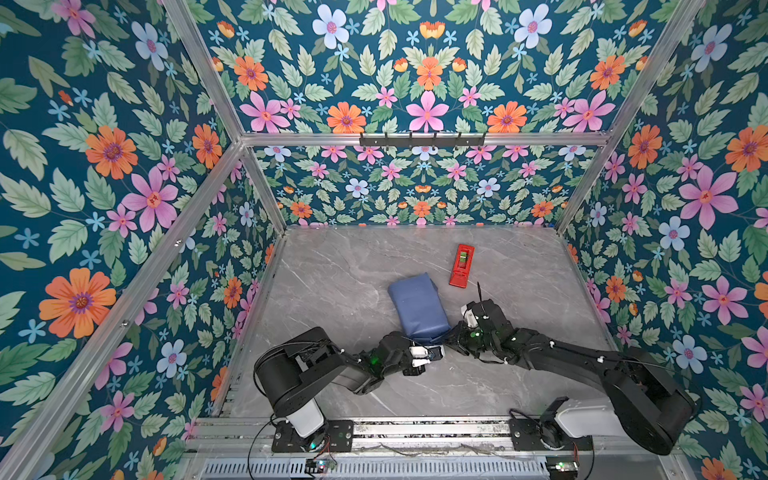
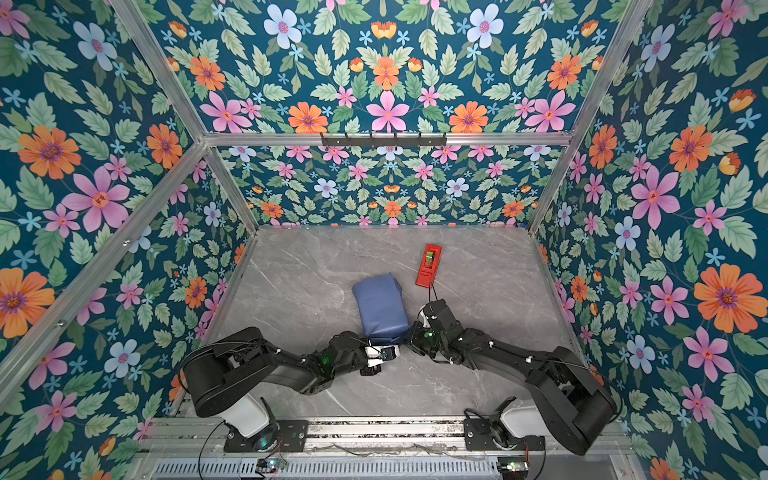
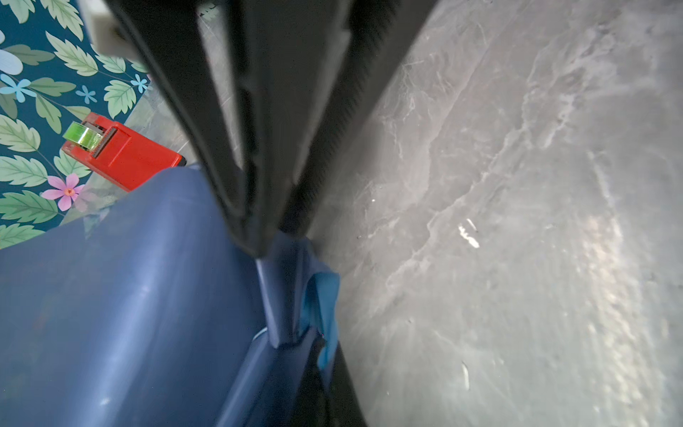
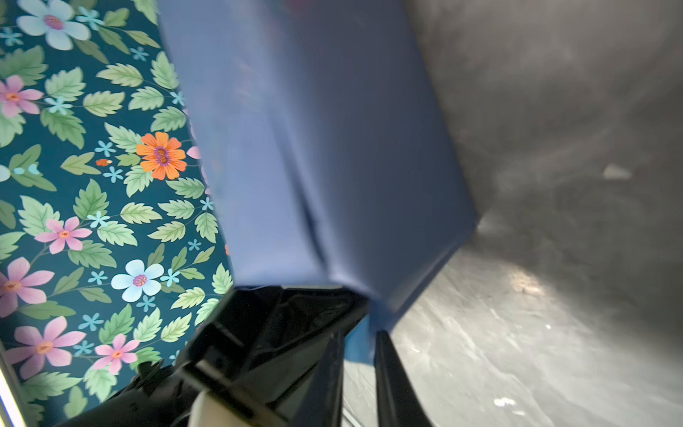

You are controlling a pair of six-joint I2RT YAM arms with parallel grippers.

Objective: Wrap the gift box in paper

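Here, the gift box, hidden entirely inside slate-blue paper [image 1: 417, 305], lies mid-way across the grey table [image 1: 332, 270]. At its near end the left gripper [image 3: 281, 240] is pinched closed on a fold of the paper. The right gripper [image 4: 357, 355], at the near right corner, has its jaws slightly parted around a flap. A red tape dispenser [image 1: 461, 266] lies just beyond, to the right.

Top views overhead; wrist views close on paper [image 3: 111, 295].

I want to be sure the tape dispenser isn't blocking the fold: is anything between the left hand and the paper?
Nothing visible stands between them. The left hand is shut on a fold of the paper at its near end. The red tape dispenser lies apart on the table, past the paper's far end, clear of both arms.
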